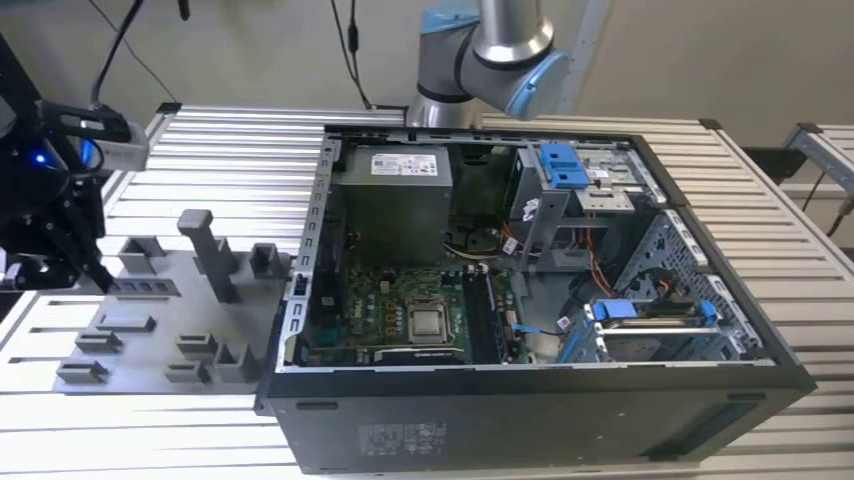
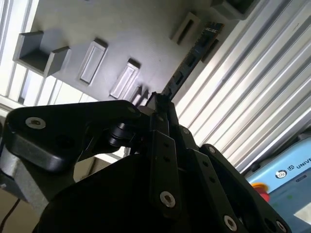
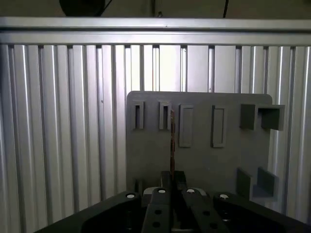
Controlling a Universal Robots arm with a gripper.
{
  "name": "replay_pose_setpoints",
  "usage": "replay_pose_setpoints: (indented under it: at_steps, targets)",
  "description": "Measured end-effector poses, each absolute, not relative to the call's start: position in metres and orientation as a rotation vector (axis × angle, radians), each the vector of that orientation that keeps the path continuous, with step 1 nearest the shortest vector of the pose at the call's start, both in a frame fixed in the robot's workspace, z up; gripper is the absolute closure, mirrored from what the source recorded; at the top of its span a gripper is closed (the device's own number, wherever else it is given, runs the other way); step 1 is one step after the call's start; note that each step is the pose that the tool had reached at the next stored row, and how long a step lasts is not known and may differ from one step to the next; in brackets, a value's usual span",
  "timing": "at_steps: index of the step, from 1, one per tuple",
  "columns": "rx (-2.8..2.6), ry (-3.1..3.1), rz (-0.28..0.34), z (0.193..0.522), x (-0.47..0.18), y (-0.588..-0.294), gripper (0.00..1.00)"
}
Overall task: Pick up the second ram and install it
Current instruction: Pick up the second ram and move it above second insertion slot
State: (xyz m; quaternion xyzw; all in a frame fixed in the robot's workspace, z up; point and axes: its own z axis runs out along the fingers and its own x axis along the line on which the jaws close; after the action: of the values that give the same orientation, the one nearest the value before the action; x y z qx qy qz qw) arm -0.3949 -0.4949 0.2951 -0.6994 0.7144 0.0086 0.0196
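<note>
Second wrist view shows the claw [image 2: 158, 104] pinched narrow on the second ram [image 2: 192, 57], seen edge-on in the first wrist view over the grey holder tray [image 3: 204, 165]; exterior view adds the open computer case [image 1: 534, 420] holding a motherboard [image 1: 387, 310].

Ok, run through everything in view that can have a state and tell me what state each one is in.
gripper: fingers shut on the second ram.
second ram: held edge-on between the fingers, above the holder tray.
holder tray: lying flat on the slatted table.
computer case: on its side, open, side panel off.
memory slots: too dark to tell whether filled.
</note>
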Motion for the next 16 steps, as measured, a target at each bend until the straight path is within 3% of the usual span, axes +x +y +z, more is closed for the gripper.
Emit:
replay_pose_setpoints:
  at_steps: [16]
  targets:
    - [-2.17,2.217,0.027,0.313,-0.395,-0.495,0.85]
